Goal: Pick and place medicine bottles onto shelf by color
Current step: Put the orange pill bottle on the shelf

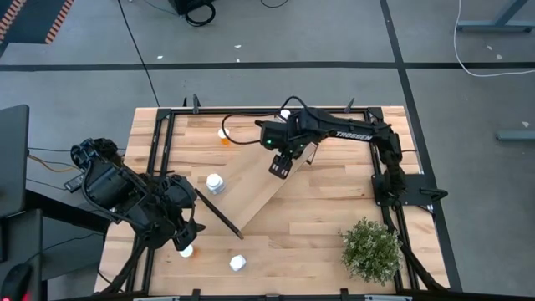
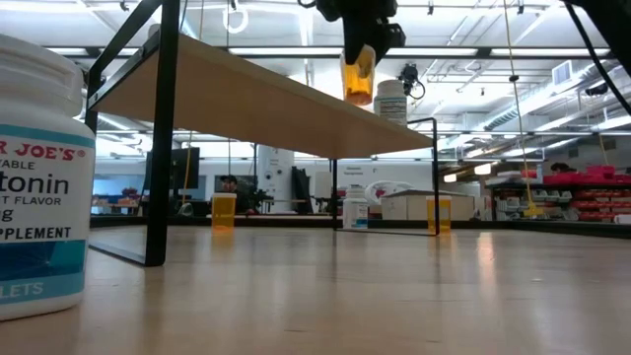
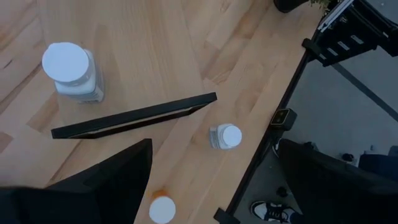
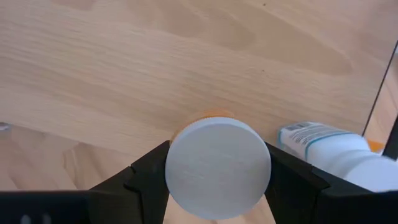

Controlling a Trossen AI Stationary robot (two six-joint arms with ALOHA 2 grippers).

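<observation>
The right pincer (image 1: 282, 164) hangs over the far end of the shelf (image 1: 263, 188), its two fingers (image 4: 146, 177) clamped on the white cap of an orange bottle (image 2: 358, 81). The low view shows the bottle's base just at the board's top surface; whether it touches cannot be told. A white bottle (image 2: 391, 100) stands on the shelf just beside it, also seen past the right fingers (image 4: 323, 146).

The left pincer (image 1: 185, 221) hovers near the tabletop's (image 1: 334, 196) front left corner with its fingers spread wide and nothing between them. Below it, in its wrist view, lie the shelf's dark end panel (image 3: 134, 116), a white bottle (image 3: 71, 71) on the board, a smaller white bottle (image 3: 225, 136) near the tabletop's edge and an orange bottle (image 3: 162, 210) close to the fingers.

Another orange bottle (image 1: 224, 135) stands on the tabletop near the far edge, well apart from the shelf. A small potted plant (image 1: 370, 248) sits at the front right corner.
</observation>
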